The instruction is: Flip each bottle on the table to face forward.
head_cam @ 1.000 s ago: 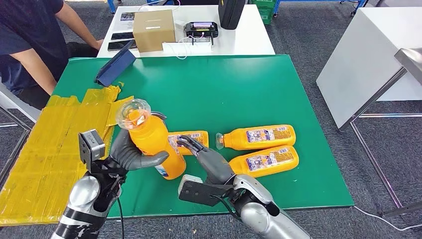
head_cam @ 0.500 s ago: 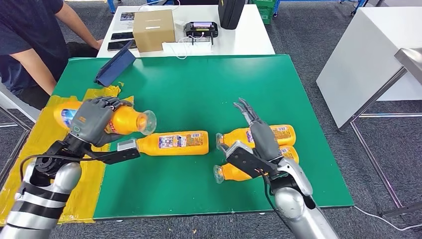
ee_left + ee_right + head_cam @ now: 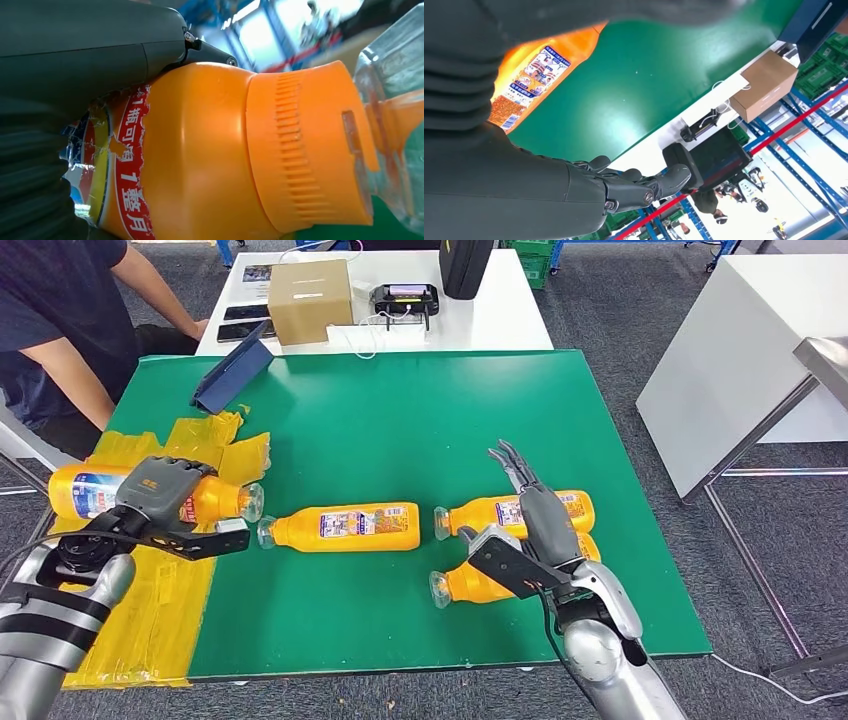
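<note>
My left hand (image 3: pixel 160 495) grips an orange bottle (image 3: pixel 88 490) around its middle and holds it lying sideways over the yellow-taped strip at the table's left edge, clear cap pointing right. The left wrist view shows that bottle's orange shoulder and torn label (image 3: pixel 200 150) under my left hand (image 3: pixel 75 50). A second orange bottle (image 3: pixel 345 526) lies flat at mid-table, label up. Two more bottles lie side by side at the right, one further back (image 3: pixel 478 516) and one nearer (image 3: pixel 465 583). My right hand (image 3: pixel 535 512) hovers over these two with straight fingers, holding nothing. A bottle label (image 3: pixel 531 75) shows beside my right hand (image 3: pixel 524 190).
The green mat (image 3: pixel 400 420) covers the table, with yellow tape (image 3: pixel 140 580) along its left side. A blue folded case (image 3: pixel 232 372) lies at the back left. Behind are a white table with a cardboard box (image 3: pixel 309 300) and a seated person (image 3: pixel 60 330). A white table (image 3: pixel 740 360) stands right.
My left hand carried its bottle from upright near the centre out to the left and laid it sideways over the yellow tape. My right hand moved right, above the two bottles.
</note>
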